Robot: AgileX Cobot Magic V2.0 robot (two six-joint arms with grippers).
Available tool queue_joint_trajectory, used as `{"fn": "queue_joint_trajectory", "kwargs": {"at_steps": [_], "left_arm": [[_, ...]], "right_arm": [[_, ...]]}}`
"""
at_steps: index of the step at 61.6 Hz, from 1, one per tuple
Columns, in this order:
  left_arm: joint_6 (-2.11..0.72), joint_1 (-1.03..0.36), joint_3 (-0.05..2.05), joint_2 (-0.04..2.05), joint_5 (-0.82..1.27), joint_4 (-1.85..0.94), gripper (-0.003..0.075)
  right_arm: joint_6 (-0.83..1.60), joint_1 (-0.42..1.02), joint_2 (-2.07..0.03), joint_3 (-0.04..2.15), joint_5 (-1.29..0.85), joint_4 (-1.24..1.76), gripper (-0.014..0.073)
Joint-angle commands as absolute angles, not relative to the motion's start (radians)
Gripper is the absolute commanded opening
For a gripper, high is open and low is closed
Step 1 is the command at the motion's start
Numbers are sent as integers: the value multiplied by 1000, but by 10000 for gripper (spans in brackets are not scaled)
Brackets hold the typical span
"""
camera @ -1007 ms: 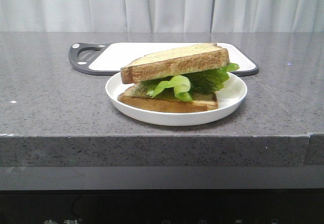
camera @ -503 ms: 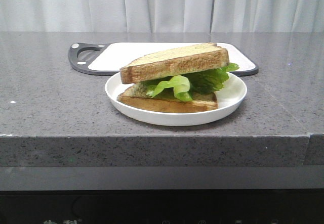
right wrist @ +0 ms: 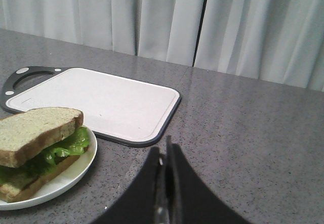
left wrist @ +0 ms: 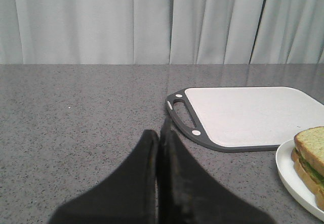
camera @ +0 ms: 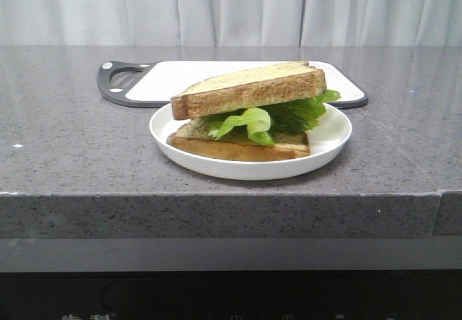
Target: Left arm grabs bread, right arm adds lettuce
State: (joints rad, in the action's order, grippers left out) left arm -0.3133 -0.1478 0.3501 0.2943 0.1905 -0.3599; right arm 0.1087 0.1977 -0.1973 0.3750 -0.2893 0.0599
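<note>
A white plate (camera: 328,145) holds a sandwich: a bottom bread slice (camera: 238,147), green lettuce (camera: 278,116) on it, and a top bread slice (camera: 249,89) tilted over the lettuce. Neither arm shows in the front view. My left gripper (left wrist: 159,135) is shut and empty above bare counter, to the left of the plate (left wrist: 291,176). My right gripper (right wrist: 164,150) is shut and empty above the counter, to the right of the plate (right wrist: 76,171). The sandwich shows in the right wrist view, with the top slice (right wrist: 35,133) over the lettuce (right wrist: 71,142).
A white cutting board with a dark rim and handle (camera: 166,81) lies behind the plate; it also shows in the left wrist view (left wrist: 248,115) and the right wrist view (right wrist: 101,100). The grey stone counter's front edge (camera: 216,193) runs just before the plate. Curtains hang behind.
</note>
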Motion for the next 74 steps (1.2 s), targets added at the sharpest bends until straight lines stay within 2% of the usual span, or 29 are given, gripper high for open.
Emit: {"fn": "queue_joint_trajectory", "kwargs": {"at_steps": [1, 15, 38, 54, 74], "left_arm": [[-303, -159, 370, 301, 93, -370, -19], [-128, -157, 341, 241, 74, -60, -19], [-84, -18, 125, -27, 78, -49, -19], [-84, -7, -15, -24, 52, -32, -19], [-84, -7, -12, -24, 76, -30, -19]], "right_arm": [[112, 193, -208, 403, -219, 66, -58], [112, 194, -208, 403, -219, 66, -58], [112, 194, -208, 403, -219, 66, -58], [112, 194, -208, 403, -220, 66, -58], [112, 194, -208, 403, -220, 66, -58]]}}
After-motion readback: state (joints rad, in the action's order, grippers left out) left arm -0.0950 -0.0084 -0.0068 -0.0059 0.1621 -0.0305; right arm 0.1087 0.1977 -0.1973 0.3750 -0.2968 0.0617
